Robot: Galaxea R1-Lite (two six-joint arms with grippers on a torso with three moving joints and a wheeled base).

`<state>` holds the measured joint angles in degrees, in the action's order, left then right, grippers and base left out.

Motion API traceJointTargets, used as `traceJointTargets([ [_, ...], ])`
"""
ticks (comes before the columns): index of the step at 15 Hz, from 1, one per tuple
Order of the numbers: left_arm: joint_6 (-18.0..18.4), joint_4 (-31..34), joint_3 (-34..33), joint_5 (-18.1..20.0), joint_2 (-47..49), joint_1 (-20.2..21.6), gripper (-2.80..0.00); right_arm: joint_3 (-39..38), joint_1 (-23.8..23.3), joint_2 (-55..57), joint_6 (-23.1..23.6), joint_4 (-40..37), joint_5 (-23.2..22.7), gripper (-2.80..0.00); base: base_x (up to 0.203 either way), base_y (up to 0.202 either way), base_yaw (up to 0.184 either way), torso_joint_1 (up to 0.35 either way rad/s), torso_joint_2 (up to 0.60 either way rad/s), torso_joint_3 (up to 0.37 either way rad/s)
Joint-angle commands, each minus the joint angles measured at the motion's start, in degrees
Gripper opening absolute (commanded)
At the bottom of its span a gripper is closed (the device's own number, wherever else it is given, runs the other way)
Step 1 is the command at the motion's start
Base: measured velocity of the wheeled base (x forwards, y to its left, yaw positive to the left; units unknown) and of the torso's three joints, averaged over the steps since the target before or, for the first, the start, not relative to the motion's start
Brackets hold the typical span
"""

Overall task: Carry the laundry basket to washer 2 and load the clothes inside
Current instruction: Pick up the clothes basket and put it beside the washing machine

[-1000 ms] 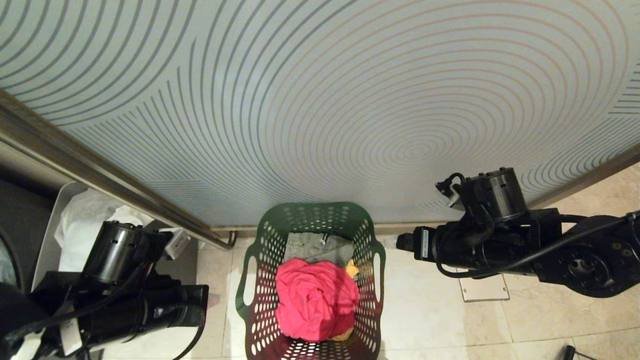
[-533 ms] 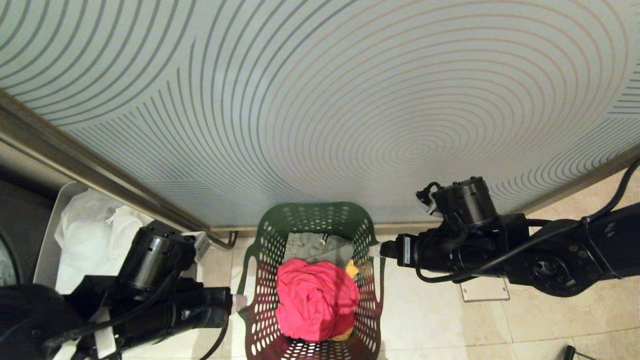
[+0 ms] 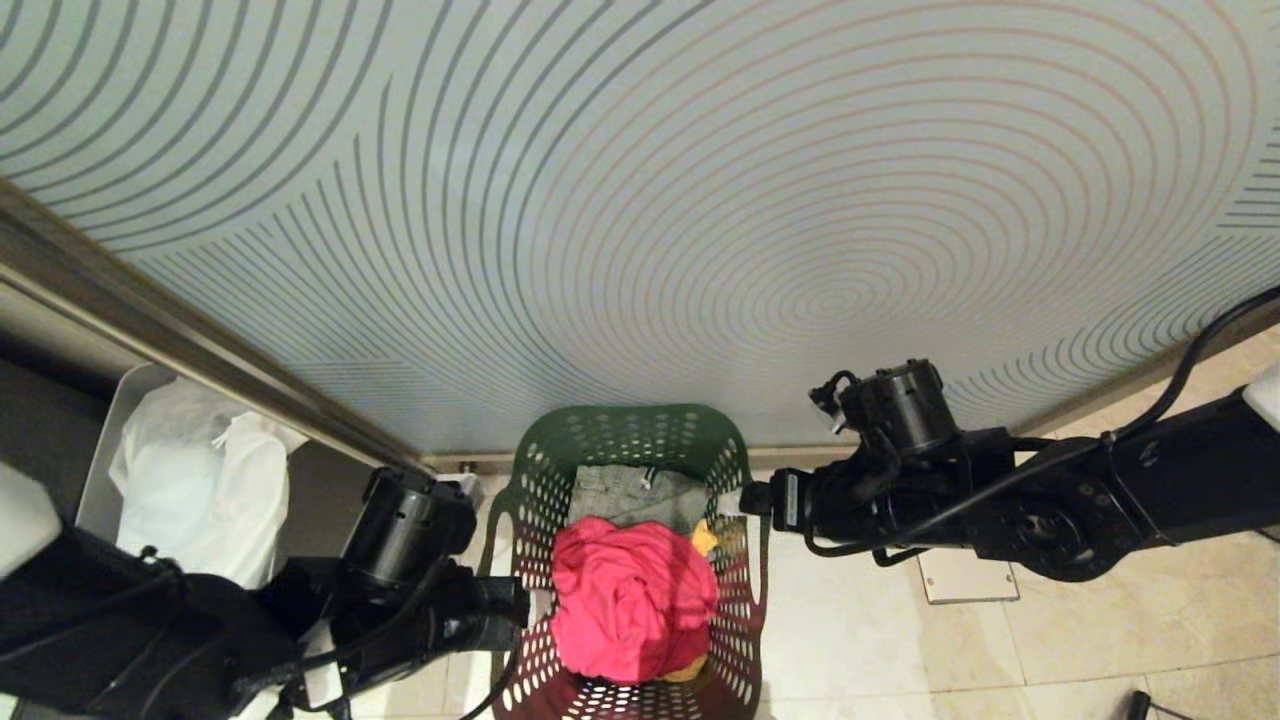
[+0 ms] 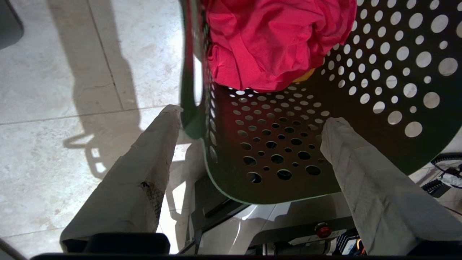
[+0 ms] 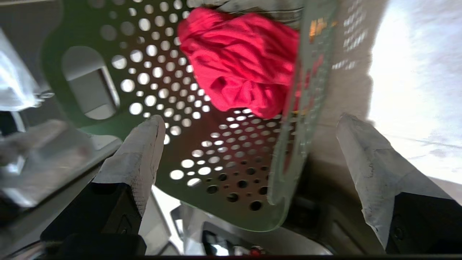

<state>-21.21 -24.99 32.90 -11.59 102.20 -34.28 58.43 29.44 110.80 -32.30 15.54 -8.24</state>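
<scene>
The dark green laundry basket (image 3: 630,435) stands on the floor against the wall. In it lie the clothes: a pink-red garment (image 3: 630,600), a grey-green one (image 3: 635,497) and a bit of yellow cloth (image 3: 705,538). My left gripper (image 3: 535,605) is open at the basket's left rim. In the left wrist view its fingers (image 4: 155,144) straddle that rim (image 4: 191,112), one outside and one inside. My right gripper (image 3: 745,500) is open at the right rim, and its fingers (image 5: 357,151) straddle that wall (image 5: 299,137) the same way. Washer 2 is out of view.
A patterned frosted panel (image 3: 640,200) rises right behind the basket, with a metal rail (image 3: 200,340) along its left foot. A grey bin (image 3: 105,440) with a white bag (image 3: 200,480) stands at the left. A metal floor plate (image 3: 965,580) lies at the right.
Both arms have swung inward to the basket. The left gripper came right to the left rim and opened wider; the right gripper came left to the right rim. The basket has not moved.
</scene>
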Motion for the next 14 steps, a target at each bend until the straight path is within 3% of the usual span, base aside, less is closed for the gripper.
traceJointTargets([
  [1,-0.1,-1.3,0.4,-0.1,2.9,-0.6,0.0,0.8,0.0,1.1,-0.6,0.1,-0.2,0.0,0.0,0.0,0.0,0.0,0.0,0.0],
  [6,-1.9,-2.6,4.0,0.0,7.6,-1.8,0.0,1.2,0.0,6.6,-0.8,7.2,-2.2,0.0,0.0,0.0,0.0,0.0,0.0,0.0],
  [10,-2.5,-4.4,7.3,-0.4,11.6,-2.5,0.0,3.5,0.2,8.9,-0.9,7.6,-2.6,0.0,0.0,0.0,0.0,0.0,0.0,0.0],
  [14,-1.5,-2.4,7.1,-3.9,6.3,-3.3,0.0,4.1,0.9,8.6,-0.9,7.3,-2.5,0.0,0.0,0.0,0.0,0.0,0.0,0.0],
])
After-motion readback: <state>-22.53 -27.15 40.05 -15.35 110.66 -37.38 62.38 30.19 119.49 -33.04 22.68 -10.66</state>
